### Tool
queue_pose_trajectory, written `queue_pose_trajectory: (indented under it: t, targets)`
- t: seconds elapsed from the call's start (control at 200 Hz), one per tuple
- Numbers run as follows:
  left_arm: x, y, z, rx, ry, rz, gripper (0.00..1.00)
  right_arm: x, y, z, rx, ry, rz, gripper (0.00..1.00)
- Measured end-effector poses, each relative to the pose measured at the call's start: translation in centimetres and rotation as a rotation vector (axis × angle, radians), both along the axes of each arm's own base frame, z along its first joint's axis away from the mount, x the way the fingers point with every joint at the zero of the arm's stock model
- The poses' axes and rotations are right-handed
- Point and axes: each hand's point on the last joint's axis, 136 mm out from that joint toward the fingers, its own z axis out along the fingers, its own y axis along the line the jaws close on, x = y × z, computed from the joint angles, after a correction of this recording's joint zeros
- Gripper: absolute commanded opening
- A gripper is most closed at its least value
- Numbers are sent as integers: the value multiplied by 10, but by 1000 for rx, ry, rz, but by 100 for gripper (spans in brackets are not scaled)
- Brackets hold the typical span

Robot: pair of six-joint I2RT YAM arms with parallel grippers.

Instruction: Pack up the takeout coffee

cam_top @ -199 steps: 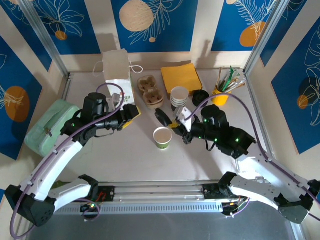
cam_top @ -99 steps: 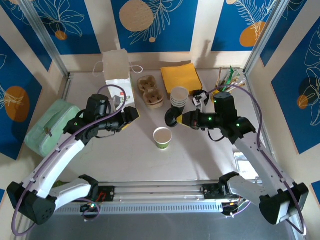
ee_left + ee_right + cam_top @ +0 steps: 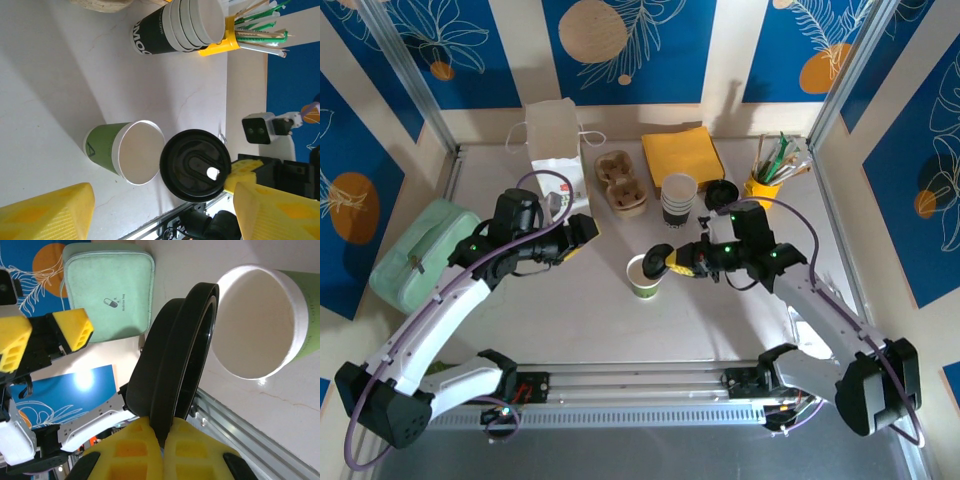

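Observation:
The takeout coffee cup (image 3: 642, 276) stands open mid-table, with a green side and a white rim. It also shows in the left wrist view (image 3: 122, 155) and the right wrist view (image 3: 257, 330). My right gripper (image 3: 678, 262) (image 3: 162, 435) is shut on the edge of the black plastic lid (image 3: 660, 257) (image 3: 175, 360) (image 3: 195, 165). The lid hangs tilted just off the cup's right rim, not seated on it. My left gripper (image 3: 582, 234) (image 3: 165, 215) hovers open to the left of the cup with nothing between its yellow fingers (image 3: 50, 212).
A white paper bag (image 3: 555, 150) stands at the back left, a brown cup carrier (image 3: 620, 182) beside it. Behind the cup are stacked dark cups (image 3: 678, 197), a spare black lid (image 3: 722, 192), yellow napkins (image 3: 682, 155) and a yellow cup of straws (image 3: 765, 185). A mint pouch (image 3: 425, 252) lies far left.
My right arm has changed pose and brought the lid down toward the cup's right rim. The left arm and the cup have barely moved.

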Motion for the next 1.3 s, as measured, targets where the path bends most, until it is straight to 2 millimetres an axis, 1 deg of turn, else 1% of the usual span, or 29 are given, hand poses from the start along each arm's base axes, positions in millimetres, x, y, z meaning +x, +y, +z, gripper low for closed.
queue_pose_trajectory:
  t: [0.145,0.245,0.415,0.615,0.82,0.945,1.055,1.301]
  targets:
    - [1,0,-1,2,4,0,74,3,4,-13,-5,36,0,0]
    - [1,0,-2,2,5,0,74,5,7,-17,-5,37,6,2]
    - [1,0,-2,3,6,0,74,7,11,-21,-7,36,14,3]
    - [-2,1,-5,10,20,0,74,6,11,-32,-14,59,7,10]
    - [-3,2,-7,17,29,3,74,6,11,-36,-15,67,1,17]
    - [-4,3,-7,19,33,3,74,8,12,-40,-21,74,-3,18]
    - [-4,3,-7,19,32,3,74,9,11,-43,-29,82,-9,22]
    - [-4,2,-7,18,32,3,74,9,11,-47,-44,86,-13,26]
